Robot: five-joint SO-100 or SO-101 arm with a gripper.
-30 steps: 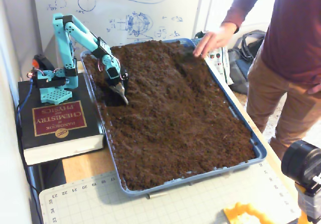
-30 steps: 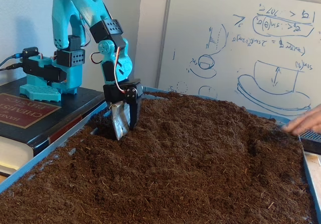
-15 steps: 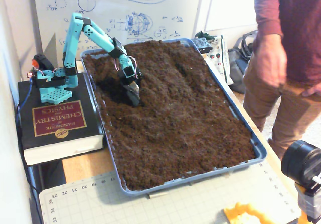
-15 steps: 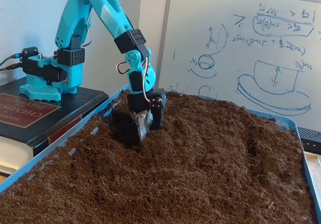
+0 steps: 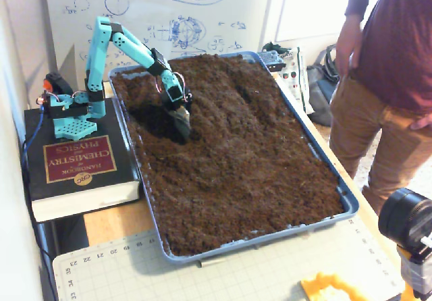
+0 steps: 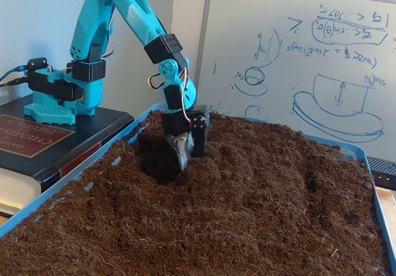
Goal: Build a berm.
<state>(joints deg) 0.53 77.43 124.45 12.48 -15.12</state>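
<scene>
Whiteboard (image 6: 297, 59) behind — gripper (image 6: 183, 158) tip-down in berm (image 6: 247, 164).

A thick black book (image 5: 77, 169) with a maroon cover panel reading "Handbook of Chemistry and Physics" lies just beside the left edge of the blue tray (image 5: 351, 203); an off-white cutting mat (image 5: 202, 281) with a ruled grid lies along the tray's near edge; a yellow object (image 5: 334, 289) sits at the mat's near right corner; a whiteboard (image 6: 297, 59) with blue marker sketches stands behind the tray's far edge; a person (image 5: 391, 78) in a maroon top and tan trousers stands off the right edge; a black camera lens (image 5: 407, 221) shows at lower right.
</scene>
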